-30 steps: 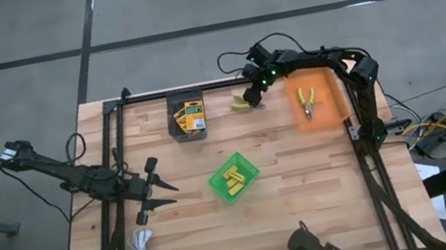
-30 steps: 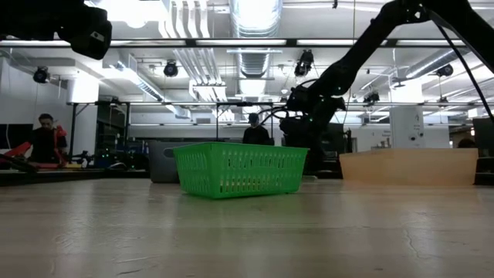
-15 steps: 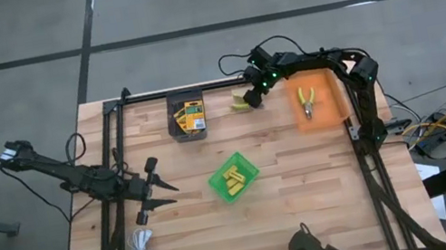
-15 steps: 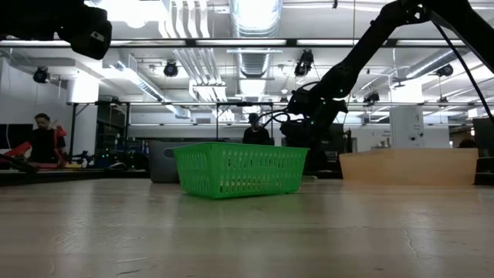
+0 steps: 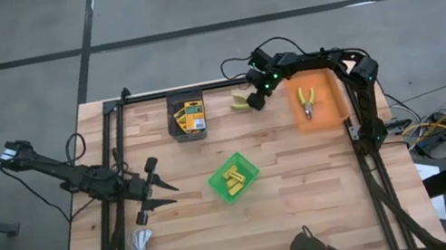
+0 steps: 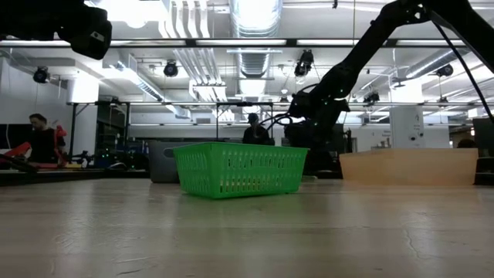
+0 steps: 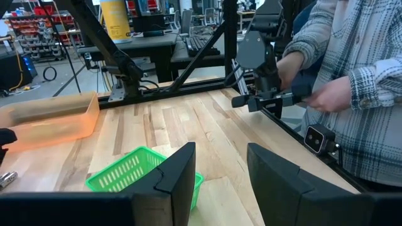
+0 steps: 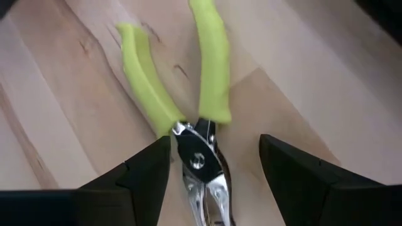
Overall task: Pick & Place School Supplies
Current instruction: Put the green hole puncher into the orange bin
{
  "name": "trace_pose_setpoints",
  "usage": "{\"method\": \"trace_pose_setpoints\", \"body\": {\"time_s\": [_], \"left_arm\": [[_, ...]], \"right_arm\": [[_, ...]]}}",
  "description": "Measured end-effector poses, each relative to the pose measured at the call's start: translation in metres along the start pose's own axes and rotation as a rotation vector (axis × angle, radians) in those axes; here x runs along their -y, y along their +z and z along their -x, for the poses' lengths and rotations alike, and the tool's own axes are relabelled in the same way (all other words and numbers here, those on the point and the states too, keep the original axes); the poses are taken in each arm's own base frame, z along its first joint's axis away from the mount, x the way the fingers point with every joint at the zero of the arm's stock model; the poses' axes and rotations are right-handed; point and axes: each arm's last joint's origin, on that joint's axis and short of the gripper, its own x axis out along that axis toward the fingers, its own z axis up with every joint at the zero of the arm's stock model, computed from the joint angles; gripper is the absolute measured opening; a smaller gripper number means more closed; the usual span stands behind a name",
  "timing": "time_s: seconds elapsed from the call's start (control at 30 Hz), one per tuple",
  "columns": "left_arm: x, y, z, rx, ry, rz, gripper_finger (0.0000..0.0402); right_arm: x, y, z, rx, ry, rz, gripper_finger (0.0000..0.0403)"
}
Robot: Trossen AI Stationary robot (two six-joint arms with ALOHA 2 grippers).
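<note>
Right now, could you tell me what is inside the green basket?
The green basket holds several small yellow blocks, lying close together. Whether anything lies beneath them cannot be seen; in the low view its mesh wall hides the contents.

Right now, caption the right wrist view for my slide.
Right gripper open, straddling yellow-handled pliers lying on the wooden table.

No text can be read — anywhere.
</note>
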Motion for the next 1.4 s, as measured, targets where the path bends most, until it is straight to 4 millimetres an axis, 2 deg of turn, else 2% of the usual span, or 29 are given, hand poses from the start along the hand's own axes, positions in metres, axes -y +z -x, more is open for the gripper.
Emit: {"method": "trace_pose_setpoints", "body": {"time_s": [0.57,1.03,1.23,1.4], "left_arm": [[0.000,0.000,0.000,0.000,0.000,0.000,0.0149],[0.000,0.000,0.000,0.000,0.000,0.000,0.0149],[0.000,0.000,0.000,0.000,0.000,0.000,0.0149],[0.000,0.000,0.000,0.000,0.000,0.000,0.0149]], "right_arm": [[0.000,-0.020,-0.001,-0.136,0.015,-0.049,0.0240],[-0.001,-0.010,0.001,-0.100,0.046,-0.220,0.0235],[-0.001,-0.014,0.001,-0.133,0.038,-0.052,0.0228],[0.001,-0.016,0.001,-0.158,-0.075,0.048,0.0214]]}}
